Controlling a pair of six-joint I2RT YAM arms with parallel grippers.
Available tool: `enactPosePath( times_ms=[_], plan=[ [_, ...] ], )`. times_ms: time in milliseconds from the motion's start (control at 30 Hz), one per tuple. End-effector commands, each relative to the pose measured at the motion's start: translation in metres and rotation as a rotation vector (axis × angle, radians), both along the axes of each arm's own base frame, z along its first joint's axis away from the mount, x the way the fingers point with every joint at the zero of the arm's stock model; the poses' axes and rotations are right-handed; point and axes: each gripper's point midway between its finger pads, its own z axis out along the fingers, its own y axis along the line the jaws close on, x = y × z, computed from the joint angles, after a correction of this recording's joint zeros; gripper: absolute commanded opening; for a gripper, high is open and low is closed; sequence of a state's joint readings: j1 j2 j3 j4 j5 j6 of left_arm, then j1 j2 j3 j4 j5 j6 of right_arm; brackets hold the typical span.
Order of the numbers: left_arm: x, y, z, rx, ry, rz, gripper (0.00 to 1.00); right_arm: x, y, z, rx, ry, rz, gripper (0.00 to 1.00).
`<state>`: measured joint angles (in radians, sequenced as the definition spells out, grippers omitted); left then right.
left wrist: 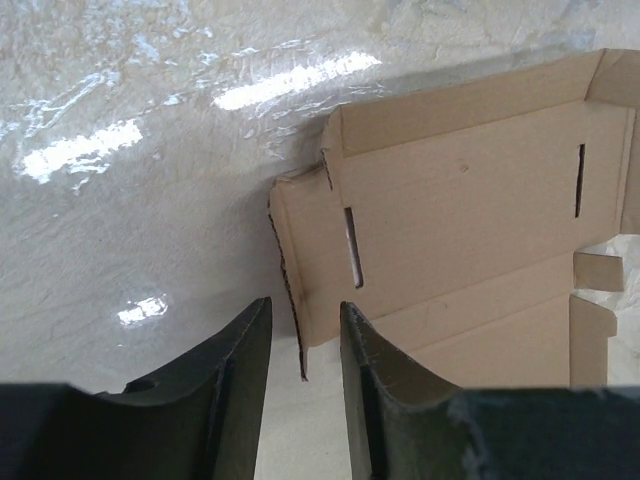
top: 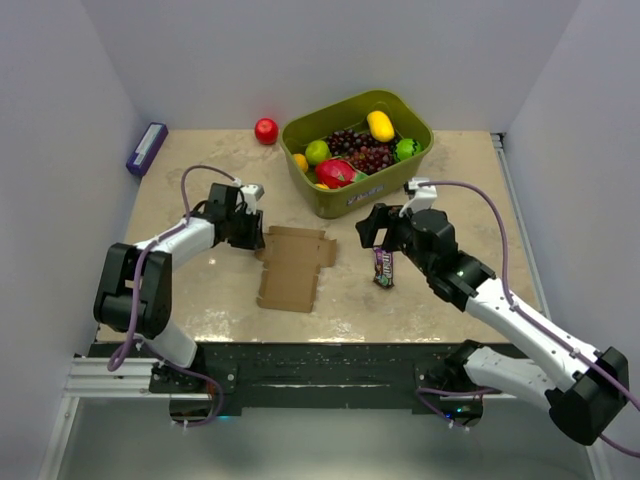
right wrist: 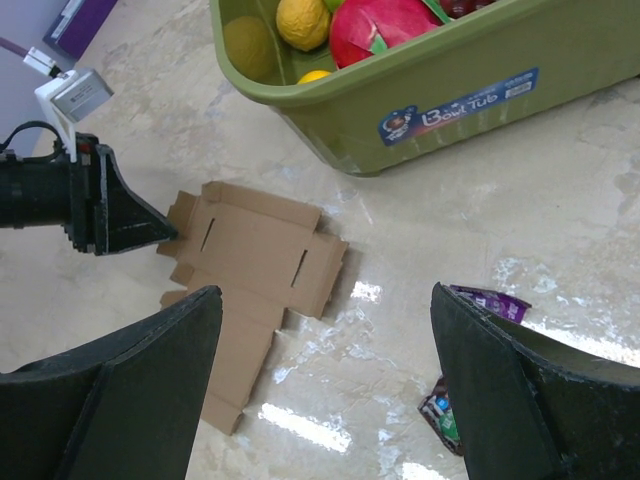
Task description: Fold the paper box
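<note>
The paper box is a flat brown die-cut cardboard sheet with flaps and slots, lying mid-table. It also shows in the left wrist view and in the right wrist view. My left gripper is low at the sheet's left edge. Its jaws are slightly apart, and the raised edge of a side flap stands between them without being pinched. It also shows in the right wrist view. My right gripper hovers to the right of the sheet, wide open and empty.
An olive-green bin of fruit stands behind the sheet, its wall close to my right gripper. A purple candy wrapper lies under the right gripper. A red apple and a purple box are at the far left.
</note>
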<state>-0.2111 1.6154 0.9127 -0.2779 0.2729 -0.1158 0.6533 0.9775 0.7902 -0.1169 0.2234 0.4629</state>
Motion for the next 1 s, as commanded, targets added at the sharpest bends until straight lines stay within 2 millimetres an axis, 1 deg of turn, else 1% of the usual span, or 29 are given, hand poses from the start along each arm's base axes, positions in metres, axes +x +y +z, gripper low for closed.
enactPosePath(
  times_ms=[0, 33, 67, 100, 133, 167, 267, 300, 367, 400, 433, 467, 500, 533, 567, 600, 633, 667, 700, 733, 767, 800, 867, 900, 967],
  plan=[
    [0.010, -0.014, 0.004, -0.024, -0.017, -0.026, 0.38, 0.005, 0.014, 0.008, 0.027, -0.026, 0.051, 0.87],
    [0.009, -0.015, 0.002, -0.030, -0.010, -0.031, 0.36, 0.004, 0.013, 0.007, 0.028, -0.022, 0.048, 0.87],
    [0.007, -0.017, 0.001, -0.037, -0.002, -0.036, 0.31, 0.003, 0.013, 0.005, 0.032, -0.018, 0.047, 0.87],
    [0.006, -0.019, 0.001, -0.039, 0.000, -0.042, 0.14, 0.001, 0.012, 0.008, 0.049, -0.022, 0.045, 0.87],
    [0.006, -0.020, 0.002, -0.041, -0.004, -0.048, 0.06, -0.002, 0.011, 0.005, 0.055, -0.016, 0.045, 0.87],
    [0.006, -0.021, 0.003, -0.041, -0.012, -0.054, 0.00, -0.003, 0.010, 0.006, 0.063, -0.017, 0.044, 0.87],
    [0.007, -0.025, 0.018, -0.048, -0.067, -0.072, 0.00, -0.011, 0.006, 0.010, 0.091, -0.013, 0.038, 0.87],
    [0.007, -0.028, 0.032, -0.058, -0.111, -0.082, 0.00, -0.014, 0.004, 0.010, 0.100, -0.002, 0.032, 0.87],
    [0.005, -0.029, 0.045, -0.062, -0.167, -0.079, 0.00, -0.018, 0.002, 0.017, 0.121, -0.005, 0.029, 0.87],
    [0.006, -0.028, 0.066, -0.072, -0.234, -0.071, 0.00, -0.020, 0.002, 0.017, 0.140, 0.019, 0.021, 0.87],
    [0.003, -0.026, 0.072, -0.073, -0.265, -0.057, 0.00, -0.020, 0.003, 0.024, 0.167, 0.024, 0.012, 0.87],
    [0.002, -0.025, 0.083, -0.083, -0.303, -0.042, 0.00, -0.022, 0.005, 0.026, 0.194, 0.042, 0.015, 0.87],
    [-0.003, -0.027, 0.112, -0.112, -0.395, -0.046, 0.00, -0.024, 0.010, 0.032, 0.260, 0.067, 0.009, 0.87],
    [-0.005, -0.027, 0.123, -0.123, -0.461, -0.036, 0.00, -0.024, 0.015, 0.038, 0.301, 0.074, 0.021, 0.87],
    [-0.008, -0.028, 0.136, -0.138, -0.513, -0.028, 0.00, -0.030, 0.028, 0.043, 0.348, 0.096, 0.084, 0.87],
    [-0.014, -0.030, 0.163, -0.166, -0.611, -0.031, 0.00, -0.029, 0.039, 0.060, 0.427, 0.077, 0.121, 0.87],
    [-0.018, -0.028, 0.166, -0.162, -0.631, -0.026, 0.00, -0.030, 0.047, 0.071, 0.469, 0.072, 0.152, 0.87],
    [-0.024, -0.028, 0.179, -0.161, -0.679, -0.039, 0.00, -0.033, 0.060, 0.067, 0.487, 0.116, 0.202, 0.87],
    [-0.025, -0.027, 0.182, -0.150, -0.698, -0.041, 0.00, -0.033, 0.069, 0.085, 0.564, 0.099, 0.239, 0.87],
    [-0.025, -0.024, 0.187, -0.133, -0.722, -0.032, 0.00, -0.034, 0.076, 0.097, 0.599, 0.094, 0.269, 0.87],
    [-0.027, -0.024, 0.193, -0.118, -0.750, -0.046, 0.00, -0.032, 0.086, 0.095, 0.615, 0.117, 0.288, 0.87],
    [-0.028, -0.023, 0.194, -0.108, -0.756, -0.049, 0.00, -0.037, 0.095, 0.106, 0.661, 0.122, 0.321, 0.87],
    [-0.030, -0.022, 0.198, -0.091, -0.777, -0.066, 0.00, -0.040, 0.107, 0.115, 0.700, 0.128, 0.347, 0.88],
    [-0.031, -0.025, 0.201, -0.096, -0.786, -0.083, 0.00, -0.036, 0.113, 0.116, 0.727, 0.135, 0.349, 0.88],
    [-0.037, -0.031, 0.209, -0.119, -0.814, -0.128, 0.00, -0.033, 0.118, 0.116, 0.758, 0.152, 0.348, 0.88]
  ],
)
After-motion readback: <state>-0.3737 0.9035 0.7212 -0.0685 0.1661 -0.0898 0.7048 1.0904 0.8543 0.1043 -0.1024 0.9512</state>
